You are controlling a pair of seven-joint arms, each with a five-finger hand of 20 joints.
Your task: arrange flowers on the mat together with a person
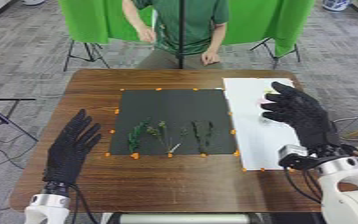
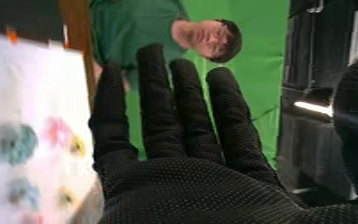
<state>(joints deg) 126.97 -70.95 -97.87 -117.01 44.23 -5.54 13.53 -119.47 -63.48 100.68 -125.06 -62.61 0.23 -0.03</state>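
Observation:
A black mat (image 1: 162, 107) lies mid-table, with green stems (image 1: 137, 135), sprigs (image 1: 164, 136) and a darker stem bundle (image 1: 202, 135) side by side on its near half. On its right is a white sheet (image 1: 255, 135). My right hand (image 1: 293, 107) is over the sheet's right edge, fingers relaxed and holding nothing. Beside it, small flowers partly show on the sheet. In the right wrist view the right hand (image 2: 189, 185) has straight fingers; blue-green (image 2: 17, 144), pink (image 2: 58, 131) and yellow flowers (image 2: 78, 144) lie on the white sheet. My left hand (image 1: 69, 150) hovers open left of the mat.
The brown wooden table (image 1: 175, 190) carries orange tape pieces around the mat and sheet. A person in green sits at the far side behind a dark vertical pole (image 1: 182, 35). A green cloth (image 1: 286, 25) hangs behind, on tripods.

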